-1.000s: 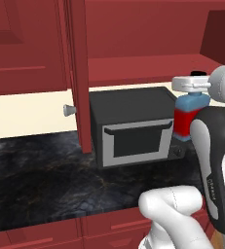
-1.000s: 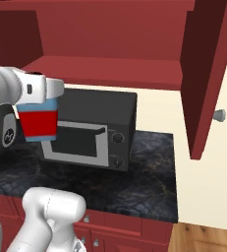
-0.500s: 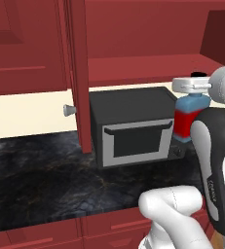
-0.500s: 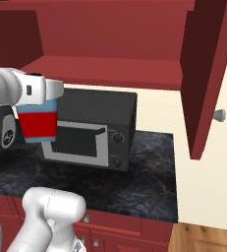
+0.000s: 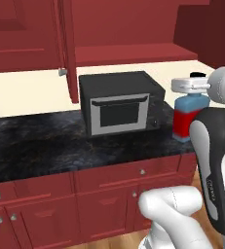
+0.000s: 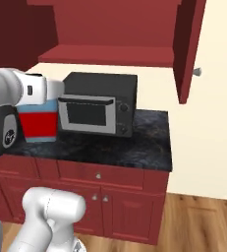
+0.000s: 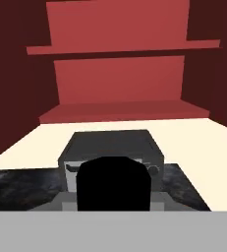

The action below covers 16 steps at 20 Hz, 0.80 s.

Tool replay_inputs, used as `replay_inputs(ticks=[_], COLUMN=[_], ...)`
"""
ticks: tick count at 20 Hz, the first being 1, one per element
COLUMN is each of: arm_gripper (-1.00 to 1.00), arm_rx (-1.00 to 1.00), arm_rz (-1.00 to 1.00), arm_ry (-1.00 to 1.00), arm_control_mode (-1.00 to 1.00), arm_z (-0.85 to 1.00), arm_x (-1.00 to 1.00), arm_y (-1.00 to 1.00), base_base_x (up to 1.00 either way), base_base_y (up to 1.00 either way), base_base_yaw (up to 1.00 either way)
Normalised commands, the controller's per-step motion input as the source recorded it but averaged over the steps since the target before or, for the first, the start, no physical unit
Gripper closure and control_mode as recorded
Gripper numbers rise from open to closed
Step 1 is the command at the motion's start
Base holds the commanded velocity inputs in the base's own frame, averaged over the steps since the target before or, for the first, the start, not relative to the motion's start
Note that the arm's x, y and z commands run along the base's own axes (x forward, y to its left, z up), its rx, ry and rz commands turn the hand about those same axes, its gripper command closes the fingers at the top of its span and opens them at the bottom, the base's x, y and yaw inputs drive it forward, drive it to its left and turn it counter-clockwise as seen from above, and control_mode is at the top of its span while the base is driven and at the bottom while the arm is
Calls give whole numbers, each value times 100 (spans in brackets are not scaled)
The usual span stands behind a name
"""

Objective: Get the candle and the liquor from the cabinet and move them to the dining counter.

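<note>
My gripper (image 5: 192, 87) is shut on the liquor (image 5: 188, 119), a squat bottle with a blue upper body, a red label band and a black cap. I hold it by the top, upright, in the air beside the microwave. In the right base view the liquor (image 6: 38, 124) hangs under the gripper (image 6: 36, 91) at the left. Its black cap (image 7: 113, 184) sits low in the hand view. The cabinet (image 5: 133, 51) stands open above, its door (image 6: 186, 49) swung out and its red shelf (image 7: 125, 110) bare. The candle and the dining counter are out of view.
A black microwave (image 5: 119, 109) sits on the black marbled counter with appliances (image 5: 41, 146), over red drawer cabinets (image 5: 109, 194). A cream wall (image 6: 203, 123) and wooden floor (image 6: 198, 221) lie to the right. The other cabinet door (image 5: 67, 48) juts out left of the microwave.
The whole scene has shrunk and shifted in both base views, so the base has backed away from the counter. The liquor stays in the shut gripper.
</note>
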Motion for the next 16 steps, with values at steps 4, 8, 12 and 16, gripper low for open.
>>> replay_inputs(ticks=[4,8,12,16], arm_gripper=[100,100,100,100], arm_rx=[0,0,0,0], arm_rz=[0,0,0,0], arm_ry=[0,0,0,0], arm_control_mode=[100,100,100,100], arm_z=[0,0,0,0], arm_x=[0,0,0,0], arm_y=[0,0,0,0], base_base_x=[-100,-26,-18,-17], base_base_y=[3,0,0,0], base_base_yaw=[14,99,100,100])
